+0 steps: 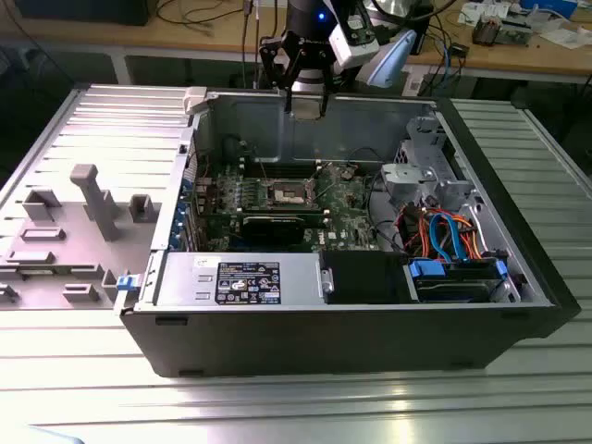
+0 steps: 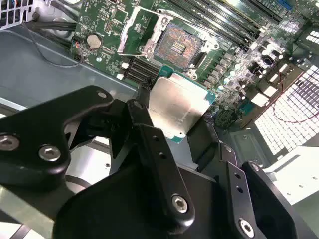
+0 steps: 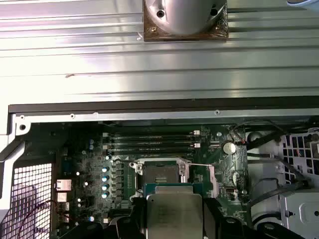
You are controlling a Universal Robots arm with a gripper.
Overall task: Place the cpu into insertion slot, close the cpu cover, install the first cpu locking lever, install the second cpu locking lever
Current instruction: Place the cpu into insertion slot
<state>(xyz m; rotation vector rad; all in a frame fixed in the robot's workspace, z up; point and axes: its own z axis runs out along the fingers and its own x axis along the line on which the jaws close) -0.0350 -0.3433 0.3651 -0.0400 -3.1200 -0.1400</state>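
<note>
I see the gripper hanging above the far wall of an open computer case, which sits on a ribbed metal table. Its black fingers pinch the cpu by two opposite edges, with the dull silver top turned toward the second wrist view (a strip of green edge shows beneath it). The cpu is in the air, well apart from the insertion slot. The slot lies on the green motherboard, its dark contact field uncovered. The cpu cover stands flipped open just beside the slot. A grey plastic fixture rests on the table, on the exterior view's left of the case.
</note>
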